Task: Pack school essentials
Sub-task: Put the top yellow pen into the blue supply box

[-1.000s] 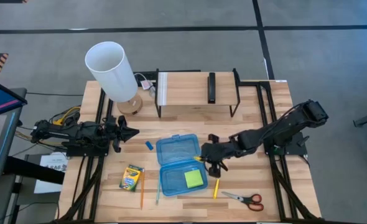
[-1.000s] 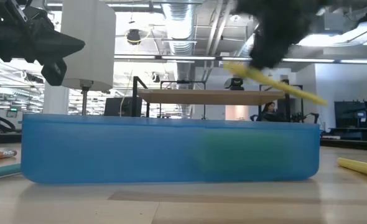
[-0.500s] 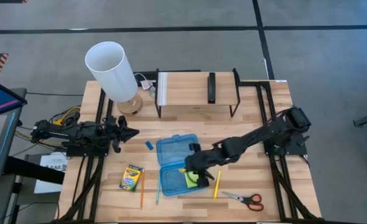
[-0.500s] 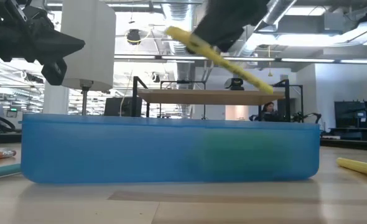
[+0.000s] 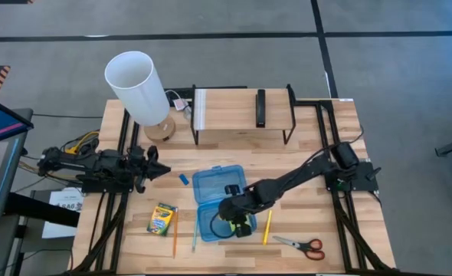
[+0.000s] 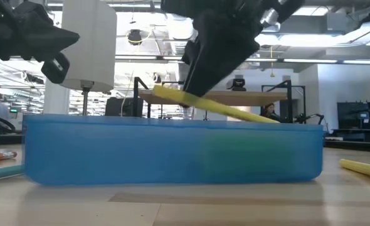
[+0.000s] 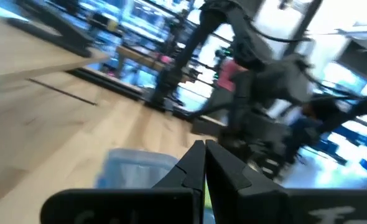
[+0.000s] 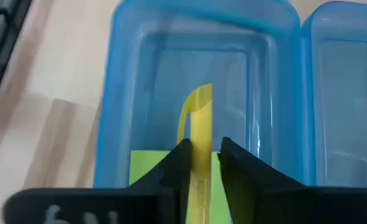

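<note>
Right gripper (image 8: 199, 155) moved over blue case (image 5: 211, 184) | jaws around yellow highlighter (image 8: 198, 118) | left jaws shut

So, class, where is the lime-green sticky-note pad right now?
In the right wrist view, the sticky-note pad lies inside the blue case, beneath the yellow highlighter between the right gripper fingers.
</note>
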Action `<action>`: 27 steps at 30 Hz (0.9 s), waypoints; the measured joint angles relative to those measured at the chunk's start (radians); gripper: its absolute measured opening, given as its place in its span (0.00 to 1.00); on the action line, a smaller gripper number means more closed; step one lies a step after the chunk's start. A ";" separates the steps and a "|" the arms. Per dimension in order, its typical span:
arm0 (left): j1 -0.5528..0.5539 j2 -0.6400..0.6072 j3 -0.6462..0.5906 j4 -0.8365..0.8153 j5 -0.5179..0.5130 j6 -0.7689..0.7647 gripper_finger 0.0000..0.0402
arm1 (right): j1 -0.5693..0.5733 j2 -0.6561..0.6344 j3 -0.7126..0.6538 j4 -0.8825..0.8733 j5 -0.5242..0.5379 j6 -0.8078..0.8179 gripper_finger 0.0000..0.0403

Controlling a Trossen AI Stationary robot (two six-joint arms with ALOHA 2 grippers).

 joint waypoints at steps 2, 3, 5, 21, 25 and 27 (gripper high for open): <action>-0.014 0.015 0.000 0.001 0.025 -0.001 0.00 | -0.004 -0.001 0.002 0.001 0.000 0.000 0.33; -0.023 0.027 0.000 0.008 0.022 -0.002 0.00 | -0.007 -0.001 0.003 0.005 0.000 0.000 0.35; -0.044 0.055 0.000 0.021 0.013 -0.007 0.00 | -0.016 -0.001 0.003 0.001 0.000 0.008 0.39; -0.199 0.450 0.000 0.469 -0.044 0.180 0.00 | -0.039 -0.011 0.003 0.001 0.000 0.053 0.45; -0.221 0.571 0.031 0.517 -0.067 0.224 0.00 | -0.038 -0.011 0.003 0.002 0.000 0.053 0.46; -0.234 0.642 0.073 0.514 -0.080 0.242 0.00 | -0.042 -0.011 0.003 0.004 0.000 0.054 0.46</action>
